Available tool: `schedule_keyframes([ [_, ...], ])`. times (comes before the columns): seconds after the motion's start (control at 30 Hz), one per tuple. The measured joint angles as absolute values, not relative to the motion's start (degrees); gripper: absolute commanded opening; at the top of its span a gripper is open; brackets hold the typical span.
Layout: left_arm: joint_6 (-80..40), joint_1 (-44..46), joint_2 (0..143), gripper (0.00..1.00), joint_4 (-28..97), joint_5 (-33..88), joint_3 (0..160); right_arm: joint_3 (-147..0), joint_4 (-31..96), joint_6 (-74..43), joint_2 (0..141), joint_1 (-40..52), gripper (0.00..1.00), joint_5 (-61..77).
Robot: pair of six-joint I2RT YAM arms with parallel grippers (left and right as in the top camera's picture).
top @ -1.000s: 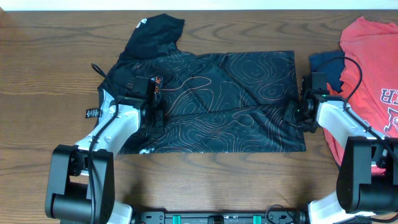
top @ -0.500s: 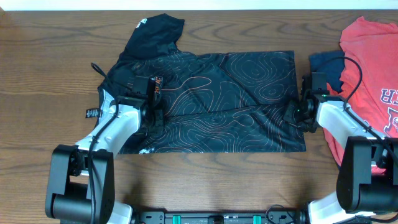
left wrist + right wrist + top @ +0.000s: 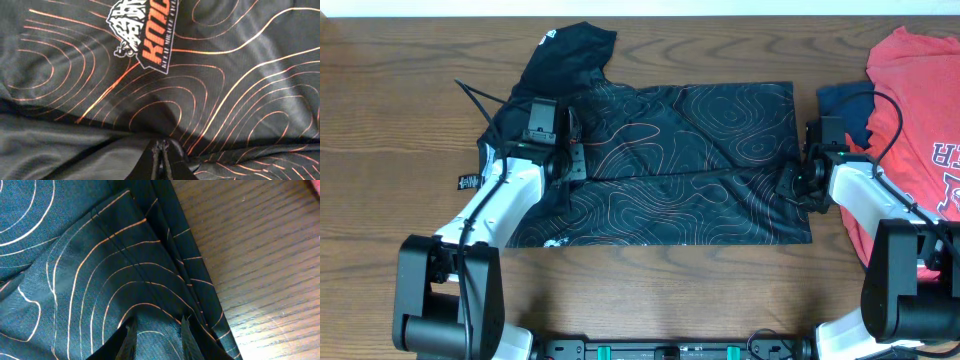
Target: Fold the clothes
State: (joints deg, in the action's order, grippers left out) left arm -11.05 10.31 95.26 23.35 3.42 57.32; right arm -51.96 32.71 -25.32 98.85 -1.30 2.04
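Left jaws, pressed together on the shirt (image 3: 700, 150), are dragging its fold toward the desk's (image 3: 400, 120) far edge; right jaws are resting part open at the hem.

**Overhead view:** fixed above the worktop (image 3: 410, 70), facing straight down from far off. Both arms enter at the lower edge, and the whole shirt (image 3: 710, 130) lies in frame.

**Left wrist view:** very near the cloth, looking down past the left end effector (image 3: 161, 159) at bottom centre onto a printed logo (image 3: 147, 30).

**Right wrist view:** equally near, looking down past the right end effector (image 3: 158, 332) at the bottom edge, onto the shirt's border and bare wood to its right.

**Shared ground:** each wrist view shares one small patch of shirt with the overhead view. The two patches lie well apart.
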Motion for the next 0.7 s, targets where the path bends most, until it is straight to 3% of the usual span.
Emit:
schedule_keyframes([
  [0.4, -11.55, 10.33, 95.26, 0.32, 35.57, -1.04, 56.69, -51.96, 32.91, -25.30, 98.87, -1.30, 0.29, 2.07],
  [0.7, -16.62, 8.25, 94.94, 0.31, 29.58, -6.35, 48.07, -52.07, 36.58, -25.36, 98.80, -1.30, 0.27, 2.07],
])
